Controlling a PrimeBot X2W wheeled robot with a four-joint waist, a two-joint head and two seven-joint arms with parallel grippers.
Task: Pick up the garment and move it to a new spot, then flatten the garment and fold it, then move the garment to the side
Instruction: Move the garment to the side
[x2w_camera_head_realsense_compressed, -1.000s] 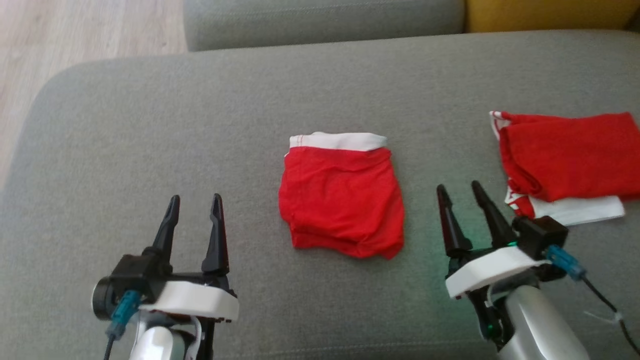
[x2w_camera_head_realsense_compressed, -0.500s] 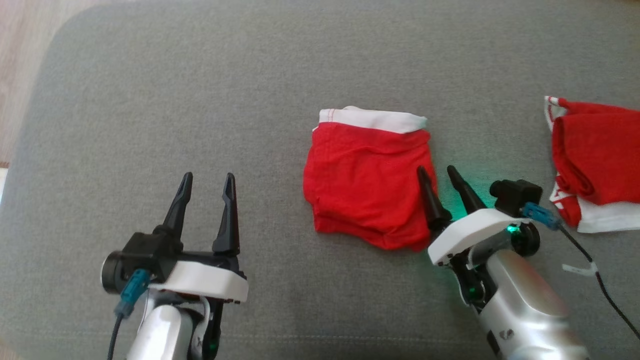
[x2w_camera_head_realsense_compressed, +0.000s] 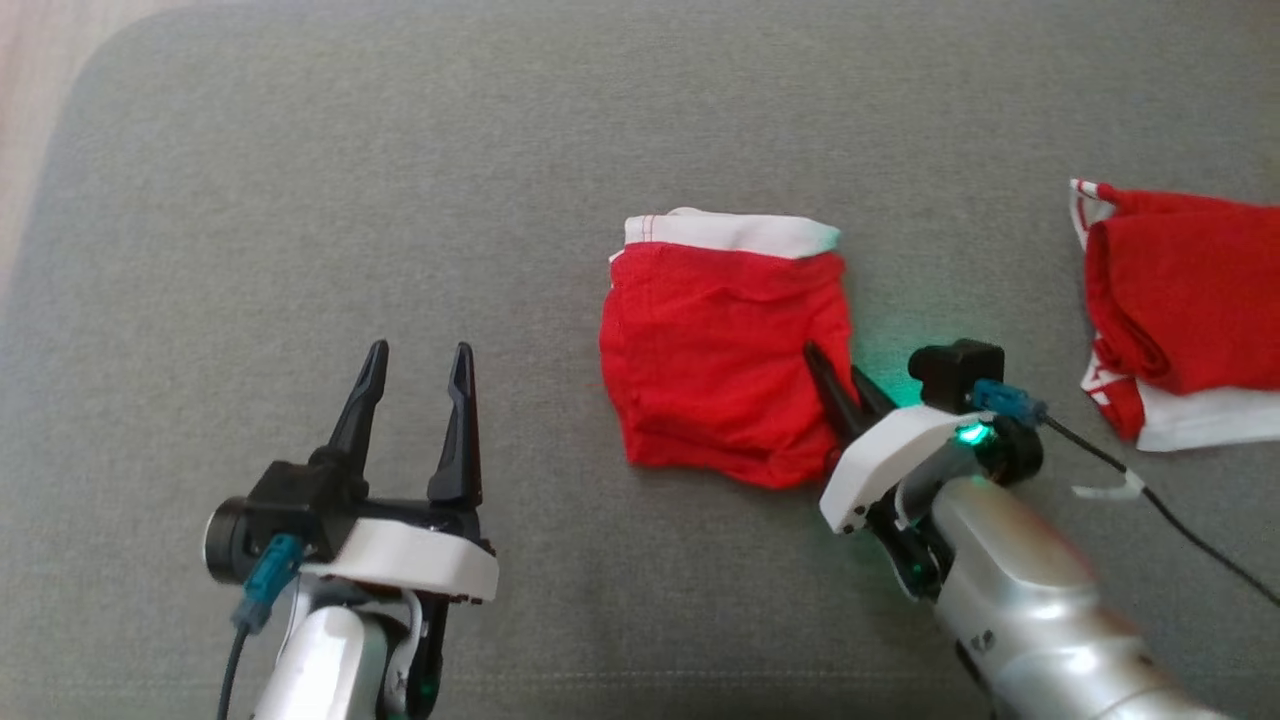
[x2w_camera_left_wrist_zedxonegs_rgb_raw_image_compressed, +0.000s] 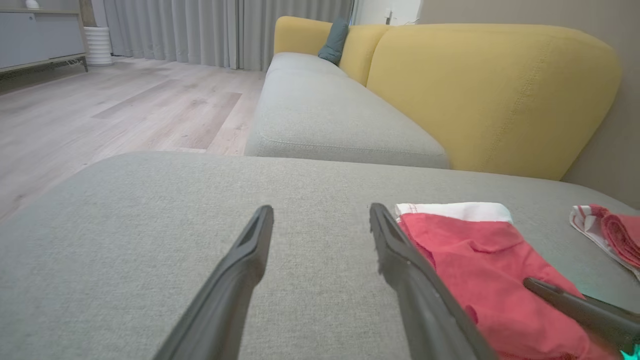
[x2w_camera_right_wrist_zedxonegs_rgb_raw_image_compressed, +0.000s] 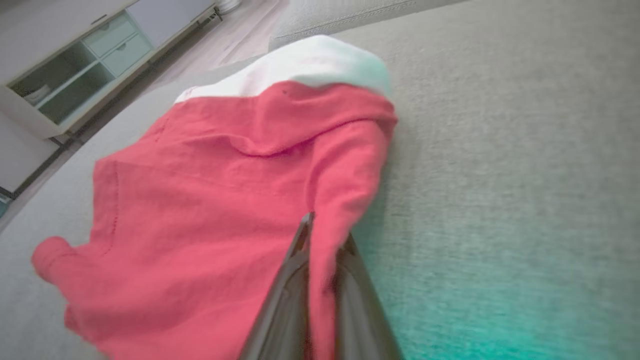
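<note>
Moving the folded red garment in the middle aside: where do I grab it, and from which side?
Pinch the red garment by its right edge, near the lower corner, coming in low from the right: the folded layers stack there. The right gripper is shut on that edge.

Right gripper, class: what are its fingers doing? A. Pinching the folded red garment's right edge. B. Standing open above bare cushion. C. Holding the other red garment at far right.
A: the fingers of the right gripper are shut on a fold of the folded red garment at its right edge, as the right wrist view shows.
</note>
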